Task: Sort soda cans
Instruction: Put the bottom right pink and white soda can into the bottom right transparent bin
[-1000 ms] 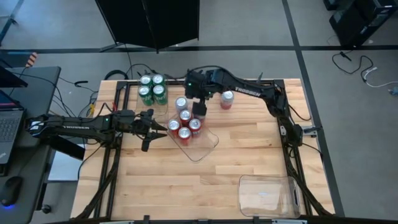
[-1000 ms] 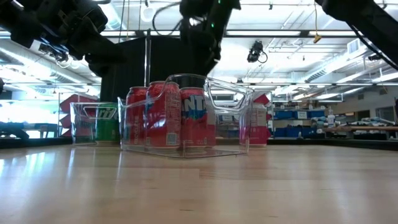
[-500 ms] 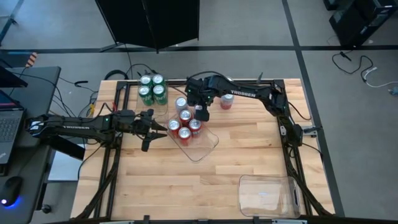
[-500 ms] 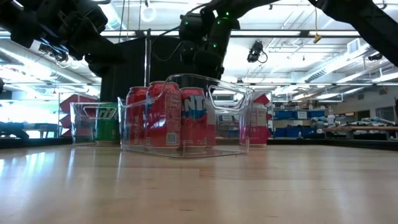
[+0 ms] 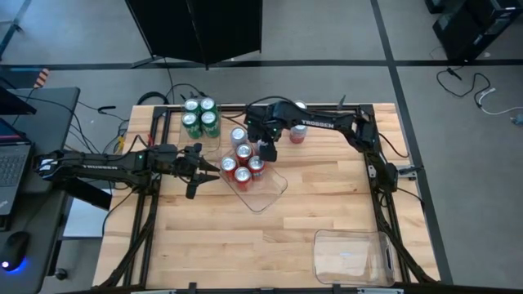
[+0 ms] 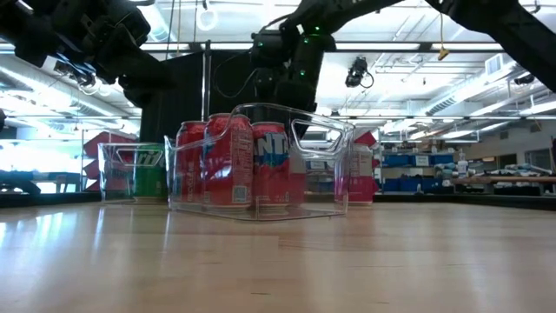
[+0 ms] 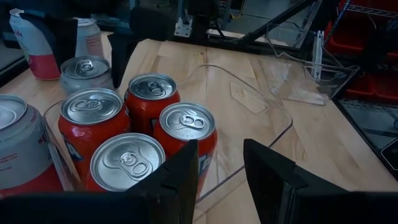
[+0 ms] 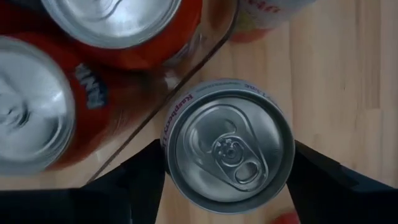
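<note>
Beside the clear plastic tray, my right gripper straddles a silver-grey can.
Fingers flank it, closed on it. Four red cans fill the tray's far-left end; my left gripper hovers parted nearby.

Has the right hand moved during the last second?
Yes. In the high view the right hand has shifted slightly toward the silver can beside the middle tray and come lower; its fingers now flank that can.
</note>
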